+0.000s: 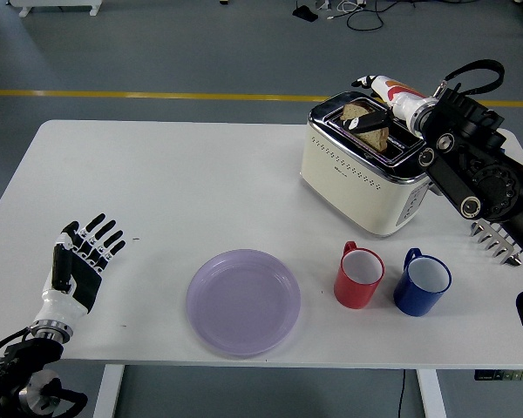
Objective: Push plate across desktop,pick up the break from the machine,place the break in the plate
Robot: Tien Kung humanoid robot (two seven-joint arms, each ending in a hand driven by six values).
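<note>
The right hand point(372, 103) is reaching in over the top of the toaster point(371, 164), its thumb and fingers closing around the upper edge of the bread slice point(370, 127) that is standing in the slot; whether the grip is fully tight is hard to tell from this angle. The black right arm point(472, 170) is crossing in from the right edge, passing above the metal toast rack point(499, 239) at the table's right side. The cream and chrome toaster is sitting at the far right of the white table point(174, 192). Nearer than the toaster, 2 mugs are standing side by side, just apart: a red mug point(358, 274) on the left and a blue mug point(423, 282) on the right. To the left of the red mug, the lilac plate point(243, 301) is lying near the table's near edge, holding nothing. Well apart, at the near left corner, the left hand point(80, 261) is hovering above the table with its fingers spread and holding nothing.
</note>
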